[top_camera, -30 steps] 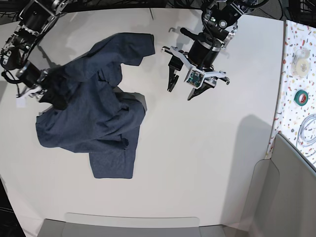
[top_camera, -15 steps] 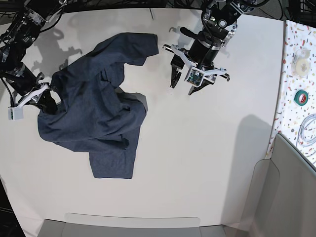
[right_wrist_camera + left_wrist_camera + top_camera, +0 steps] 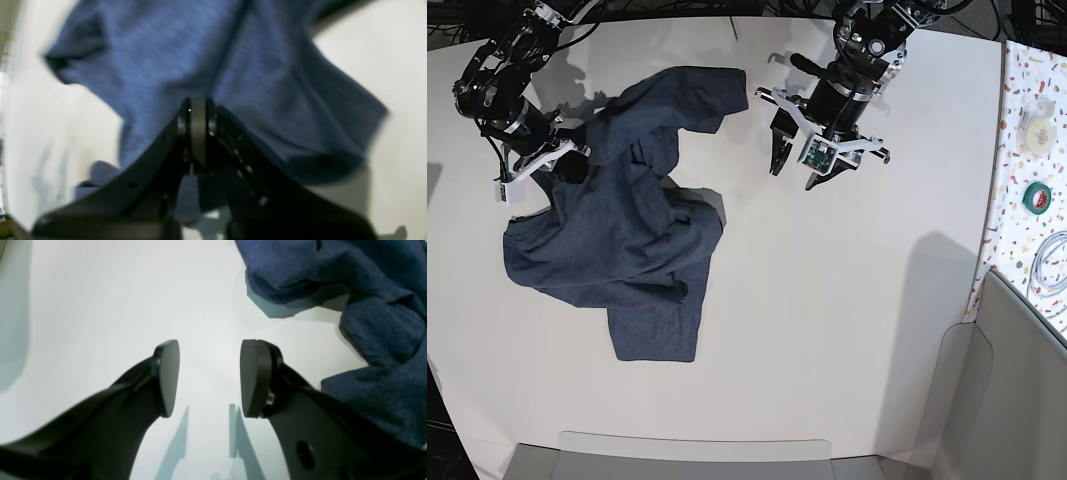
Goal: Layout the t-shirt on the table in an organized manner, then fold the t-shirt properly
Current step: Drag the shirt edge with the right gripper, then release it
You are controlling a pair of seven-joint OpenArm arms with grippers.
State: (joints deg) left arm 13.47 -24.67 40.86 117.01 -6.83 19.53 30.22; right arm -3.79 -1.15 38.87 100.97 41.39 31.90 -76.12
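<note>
The right gripper (image 3: 567, 165) pinches the shirt (image 3: 617, 240) at its edge, cloth bunched ahead. The left gripper (image 3: 799, 172) hangs wide over bare surface (image 3: 847, 320), shirt just beside it.

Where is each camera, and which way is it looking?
Base: high above, looking down at the table, the t-shirt and both arms.
Left wrist: on the left arm, looking down past the open left gripper at bare table, with the t-shirt's edge to one side.
Right wrist: on the right arm, looking along the shut right gripper at blurry cloth close behind it.
Shared: all three views show the t-shirt and table.
</note>
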